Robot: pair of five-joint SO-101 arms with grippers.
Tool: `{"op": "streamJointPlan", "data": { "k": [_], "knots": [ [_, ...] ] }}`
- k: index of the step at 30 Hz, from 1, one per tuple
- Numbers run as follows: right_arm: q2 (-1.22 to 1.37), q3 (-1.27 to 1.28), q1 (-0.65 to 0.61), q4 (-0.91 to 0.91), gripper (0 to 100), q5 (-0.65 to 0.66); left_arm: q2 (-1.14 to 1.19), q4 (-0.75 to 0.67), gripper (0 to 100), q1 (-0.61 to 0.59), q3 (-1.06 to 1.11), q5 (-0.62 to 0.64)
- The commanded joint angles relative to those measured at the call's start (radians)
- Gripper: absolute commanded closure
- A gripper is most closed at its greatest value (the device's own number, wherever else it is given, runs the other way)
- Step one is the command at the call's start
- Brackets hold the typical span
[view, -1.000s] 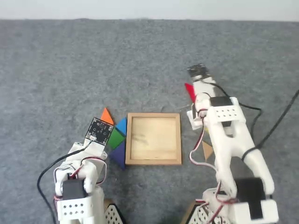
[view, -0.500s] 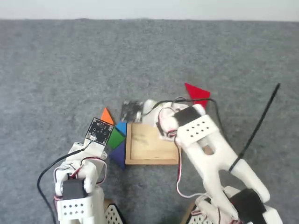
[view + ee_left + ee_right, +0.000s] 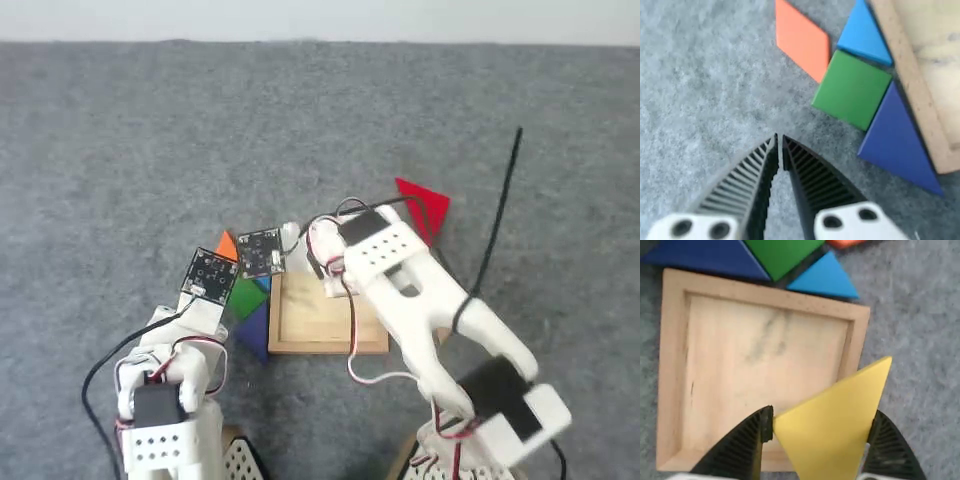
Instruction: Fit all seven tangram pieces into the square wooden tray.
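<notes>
Yellow triangle (image 3: 832, 425) (held aloft) over wooden tray (image 3: 671, 365)

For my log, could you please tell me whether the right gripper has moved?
Yes: in the high view the right gripper swung left, from right of the wooden tray to above it.

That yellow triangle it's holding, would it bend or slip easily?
Probably stiff: the yellow triangle shows straight, crisp edges in the right gripper's squeeze. Its smooth sides might let it pivot or slip. Being flat, it should lie still, not roll.

pale wooden tray (image 3: 765, 305), fuzzy grey cloth (image 3: 150, 130)
</notes>
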Motion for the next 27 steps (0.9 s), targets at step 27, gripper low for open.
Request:
{"op": "streamJointPlan", "data": {
  "k": [27],
  "knots": [
    [0.113, -0.060, -0.091, 0.064, 80.7, -0.120, -0.017, 0.003, 99, 0.009, -0.010, -0.008]
  ]
}}
